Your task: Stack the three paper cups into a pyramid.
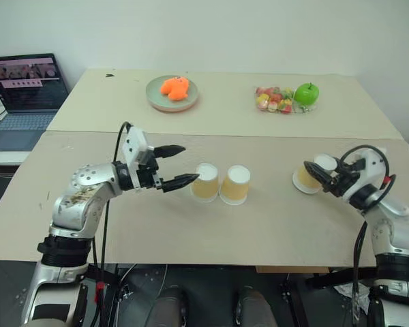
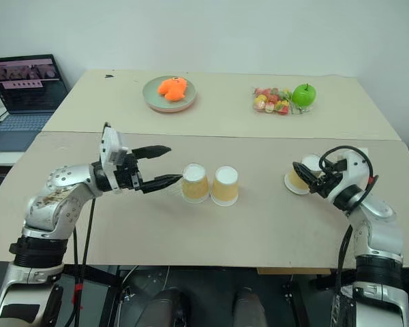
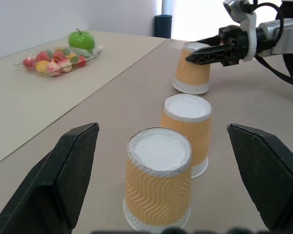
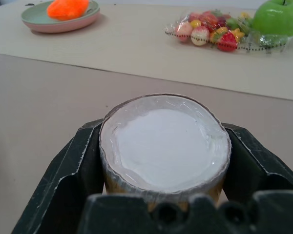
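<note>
Two paper cups stand upside down, side by side and touching, in the middle of the table. My left gripper is open just left of the left cup, pointing at it, with its fingers apart from it. In the left wrist view that cup is nearest between the fingers, and the second cup is behind it. The third paper cup is at the right, white base up. My right gripper is shut on its sides, as the right wrist view of the cup shows.
At the back of the table sit a green plate bearing an orange toy, and a clear bag of small fruits beside a green apple. An open laptop stands on a side table at the far left.
</note>
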Tool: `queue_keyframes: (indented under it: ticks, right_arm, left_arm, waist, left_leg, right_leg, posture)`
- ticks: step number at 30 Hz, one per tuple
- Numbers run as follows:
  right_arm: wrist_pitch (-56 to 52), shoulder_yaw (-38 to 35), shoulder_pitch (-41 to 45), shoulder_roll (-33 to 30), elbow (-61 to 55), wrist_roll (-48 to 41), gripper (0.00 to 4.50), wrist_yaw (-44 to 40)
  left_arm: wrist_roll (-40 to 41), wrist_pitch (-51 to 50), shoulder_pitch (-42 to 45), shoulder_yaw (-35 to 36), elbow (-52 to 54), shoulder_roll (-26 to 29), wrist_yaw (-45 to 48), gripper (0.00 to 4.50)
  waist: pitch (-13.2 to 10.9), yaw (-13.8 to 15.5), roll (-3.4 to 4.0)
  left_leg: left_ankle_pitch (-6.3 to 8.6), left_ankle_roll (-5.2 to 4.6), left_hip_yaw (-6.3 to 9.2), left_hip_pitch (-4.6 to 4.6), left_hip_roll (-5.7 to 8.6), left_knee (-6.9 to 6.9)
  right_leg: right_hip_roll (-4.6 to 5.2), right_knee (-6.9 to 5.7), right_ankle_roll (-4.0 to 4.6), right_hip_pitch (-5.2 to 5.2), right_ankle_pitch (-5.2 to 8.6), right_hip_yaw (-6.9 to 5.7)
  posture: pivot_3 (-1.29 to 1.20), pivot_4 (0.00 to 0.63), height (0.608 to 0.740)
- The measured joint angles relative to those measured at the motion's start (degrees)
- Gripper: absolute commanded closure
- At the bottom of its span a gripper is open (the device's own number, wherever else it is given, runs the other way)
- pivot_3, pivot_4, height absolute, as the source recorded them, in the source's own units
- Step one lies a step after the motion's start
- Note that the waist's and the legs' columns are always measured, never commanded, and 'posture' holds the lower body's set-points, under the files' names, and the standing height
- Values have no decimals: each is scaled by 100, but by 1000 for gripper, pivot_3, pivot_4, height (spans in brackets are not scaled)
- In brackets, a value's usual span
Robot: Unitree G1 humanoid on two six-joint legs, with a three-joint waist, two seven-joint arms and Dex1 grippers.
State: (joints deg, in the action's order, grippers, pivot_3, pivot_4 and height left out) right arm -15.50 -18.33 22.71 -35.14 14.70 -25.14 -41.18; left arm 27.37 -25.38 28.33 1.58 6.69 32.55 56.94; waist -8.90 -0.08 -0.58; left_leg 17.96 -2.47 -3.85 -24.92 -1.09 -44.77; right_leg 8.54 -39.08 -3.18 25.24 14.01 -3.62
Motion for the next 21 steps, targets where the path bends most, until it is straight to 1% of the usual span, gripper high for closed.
queue_keyframes:
  ticks: [5, 8, 12, 14, 17, 21]
  right_arm:
    - [-539, 287, 708, 1, -909, -459, 1048, -343]
    - [-864, 484, 1054, -2, -1211, -727, 1048, -553]
    - [-1306, 853, 1843, -9, -1576, -982, 1048, -841]
    - [-1530, 1143, 1940, 13, -1790, -1078, 1048, -1066]
    - [-1719, 1585, 1934, 199, -1789, -1107, 1048, -1317]
    - [-1728, 1844, 2016, 337, -1628, -1053, 1048, -1567]
  left_arm:
    - [167, -125, -178, 37, 337, 25, -75, 0]
    - [197, -130, -276, 70, 468, 38, -168, 0]
    - [209, -136, -432, 95, 538, 24, -352, 0]
    - [225, -147, -485, 100, 631, 11, -426, 0]
    - [298, -209, -605, 122, 753, 12, -490, 0]
    - [441, -337, -670, 196, 887, 46, -544, 0]
  waist:
    - [-3, -25, 2]
    - [-4, -28, 2]
    - [-5, -25, 2]
    - [-5, -11, 1]
    - [-6, -14, 0]
    - [-7, 4, -1]
  left_leg:
    - [-3, 6, 2, -5, -3, 3]
    - [-2, 3, 1, -6, 0, 2]
    - [2, -4, 10, -6, -2, 3]
    - [2, -3, 11, -8, 0, 3]
    - [1, -1, 8, -13, 6, 1]
    - [-3, 5, 10, -16, 6, 1]
  right_leg:
    - [0, -2, 0, 7, 0, -4]
    - [2, -1, 0, 6, 0, -3]
    - [2, -2, 1, 6, 0, -15]
    - [2, 2, 1, 3, 0, -16]
    - [7, 3, 1, 5, 0, -13]
    - [7, 2, 1, 8, 0, -16]
  posture:
    - [0, 150, 673]
    - [0, 150, 673]
    - [0, 150, 673]
    - [0, 150, 673]
    - [0, 150, 673]
    - [0, 150, 673]
